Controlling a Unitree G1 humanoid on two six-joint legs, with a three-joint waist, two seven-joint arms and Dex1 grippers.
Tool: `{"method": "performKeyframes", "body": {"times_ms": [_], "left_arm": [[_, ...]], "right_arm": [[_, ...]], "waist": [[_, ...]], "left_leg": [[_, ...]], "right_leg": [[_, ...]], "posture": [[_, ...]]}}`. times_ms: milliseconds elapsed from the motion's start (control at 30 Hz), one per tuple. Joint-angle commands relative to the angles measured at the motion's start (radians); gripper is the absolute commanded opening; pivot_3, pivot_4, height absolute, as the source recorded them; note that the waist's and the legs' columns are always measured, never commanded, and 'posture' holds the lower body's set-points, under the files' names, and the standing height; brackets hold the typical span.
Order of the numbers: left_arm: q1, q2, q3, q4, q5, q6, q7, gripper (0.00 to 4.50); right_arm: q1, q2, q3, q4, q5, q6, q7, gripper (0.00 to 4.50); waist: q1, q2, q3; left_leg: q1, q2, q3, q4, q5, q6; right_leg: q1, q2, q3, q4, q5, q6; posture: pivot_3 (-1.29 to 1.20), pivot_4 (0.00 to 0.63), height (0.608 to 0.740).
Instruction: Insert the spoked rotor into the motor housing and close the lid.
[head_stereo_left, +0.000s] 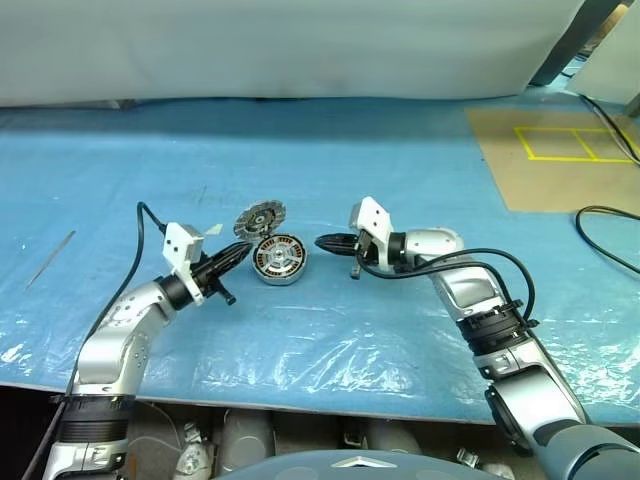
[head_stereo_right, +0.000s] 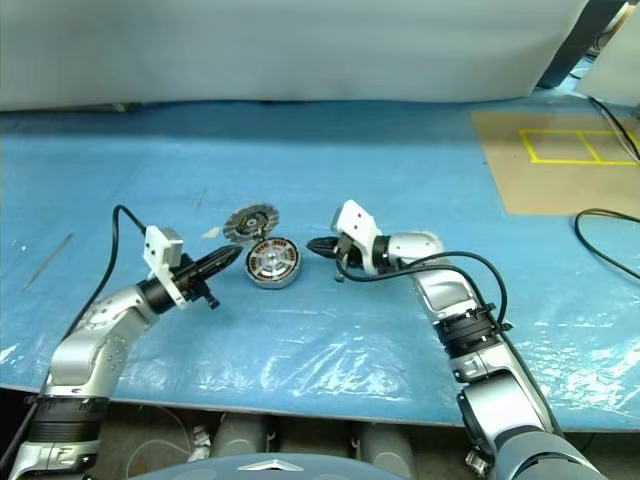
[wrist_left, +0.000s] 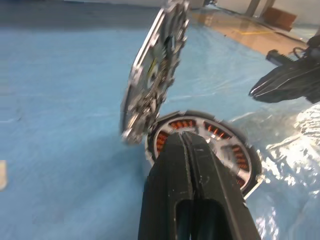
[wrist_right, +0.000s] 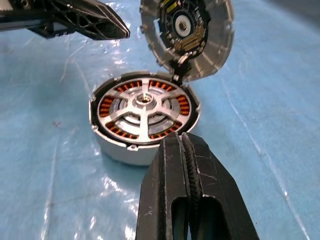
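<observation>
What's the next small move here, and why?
Probably a push on the lid with the shut left gripper to tip it down onto the motor housing. The spoked rotor already sits inside the housing, and the lid stands open at the far rim. The right gripper, also shut, hovers beside the housing, holding nothing.

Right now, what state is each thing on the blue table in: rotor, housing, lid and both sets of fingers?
Black-rimmed spoked rotor with silver hub: seated inside the housing.
Short round silver motor housing: flat on the table, top uncovered.
Round grey finned metal lid: standing open at the housing's far edge, not closed.
Left gripper: fingers shut, empty, beside the housing.
Right gripper: fingers shut, empty.
</observation>
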Motion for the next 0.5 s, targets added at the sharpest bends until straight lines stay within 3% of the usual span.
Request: {"method": "performKeyframes", "body": {"times_ms": [33, 233, 500], "left_arm": [[-0.007, 0.028, 0.035, 0.016, 0.002, -0.027, -0.019, 0.03], [-0.093, 0.049, 0.054, 0.179, 0.077, -0.114, 0.022, 0.03], [-0.427, -0.012, 0.041, 0.496, 0.065, -0.238, -0.091, 0.03]], "right_arm": [[0.008, -0.006, -0.004, -0.046, 0.010, -0.019, 0.011, 0.00], [0.040, -0.003, 0.008, -0.076, 0.004, -0.015, 0.005, 0.00], [0.056, -0.004, 0.017, -0.095, 0.001, -0.007, -0.004, 0.00]], "waist": [[0.000, 0.000, 0.000], [0.001, 0.000, 0.000], [0.006, -0.001, 0.000]], "left_leg": [[0.000, 0.000, 0.000, 0.000, 0.000, 0.000], [0.000, 0.000, 0.000, 0.000, 0.000, 0.000], [-0.001, -0.001, -0.001, 0.001, 0.000, 0.000]], "right_leg": [[0.000, 0.000, 0.000, 0.000, 0.000, 0.000], [0.000, 0.000, 0.000, 0.000, 0.000, 0.000], [0.001, -0.001, 0.000, 0.000, 0.002, 0.003]], "posture": [[0.00, 0.150, 0.740], [0.00, 0.150, 0.740], [0.00, 0.150, 0.740]]}}
